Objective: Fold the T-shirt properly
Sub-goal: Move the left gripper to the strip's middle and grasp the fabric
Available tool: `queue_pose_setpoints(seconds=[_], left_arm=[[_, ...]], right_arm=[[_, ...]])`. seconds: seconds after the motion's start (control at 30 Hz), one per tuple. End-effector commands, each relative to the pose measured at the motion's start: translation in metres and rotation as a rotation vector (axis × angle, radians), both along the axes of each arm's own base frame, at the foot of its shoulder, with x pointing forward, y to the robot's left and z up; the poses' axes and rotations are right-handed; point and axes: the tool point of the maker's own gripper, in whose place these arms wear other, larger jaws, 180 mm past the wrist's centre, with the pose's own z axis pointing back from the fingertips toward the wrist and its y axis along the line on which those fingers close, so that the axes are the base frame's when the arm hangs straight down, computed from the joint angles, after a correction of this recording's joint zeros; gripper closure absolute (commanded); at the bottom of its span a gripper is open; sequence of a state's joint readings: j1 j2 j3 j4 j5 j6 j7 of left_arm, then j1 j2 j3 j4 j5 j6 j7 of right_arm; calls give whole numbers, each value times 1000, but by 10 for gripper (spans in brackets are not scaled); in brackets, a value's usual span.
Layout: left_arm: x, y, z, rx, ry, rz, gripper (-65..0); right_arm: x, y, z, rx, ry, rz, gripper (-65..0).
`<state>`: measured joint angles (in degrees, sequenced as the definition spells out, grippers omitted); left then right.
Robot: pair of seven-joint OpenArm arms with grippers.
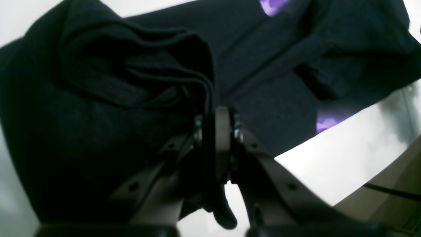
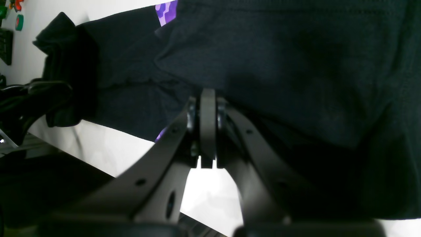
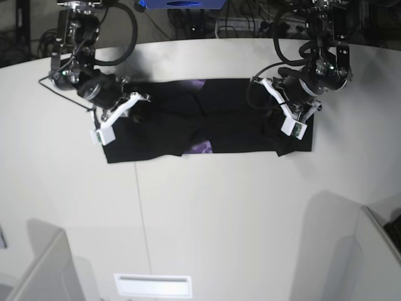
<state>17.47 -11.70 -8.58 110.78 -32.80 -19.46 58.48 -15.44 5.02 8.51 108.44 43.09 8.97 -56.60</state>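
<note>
T-shirts: I count one T-shirt [image 3: 207,125], and nothing else lies on the desk around it.
Where it lies: I see it spread as a wide band across the far half of the white desk [image 3: 200,213], running between the two arms.
Colour: black cloth nearly everywhere; I make out small purple patches of print at the far edge near the middle and again at the near edge.
Shape: the near edge is uneven, dipping low at the end by the right arm, and a crease runs through the middle.
Folds: in the left wrist view the cloth is bunched into several stacked layers just beyond the tips; in the right wrist view it lies smoother, with one rumpled end far off.
Arms: two, one at each end of the shirt.
Left gripper [image 1: 219,126]: I see its jaws pressed narrow with a dark strip of the shirt pinched between them and hanging below.
Right gripper [image 2: 208,113]: jaws closed tight together at the shirt's edge; I cannot tell whether any cloth is caught in them.
Desk edge: a dark cable shows past the rim in the left wrist view.
</note>
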Motion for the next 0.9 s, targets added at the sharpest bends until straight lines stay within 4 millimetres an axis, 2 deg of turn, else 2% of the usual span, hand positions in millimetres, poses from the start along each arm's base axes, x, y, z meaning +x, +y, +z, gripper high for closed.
queue_pose_setpoints(seconds=[0.0, 0.37, 0.87], left_arm=[[7, -3, 11, -16, -43, -3, 0], [11, -32, 12, -55, -34, -42, 0], [7, -39, 10, -65, -25, -58, 0]], right_arm=[[8, -1, 12, 8, -50, -4, 0], [8, -1, 12, 8, -50, -4, 0], [7, -1, 12, 8, -49, -4, 0]])
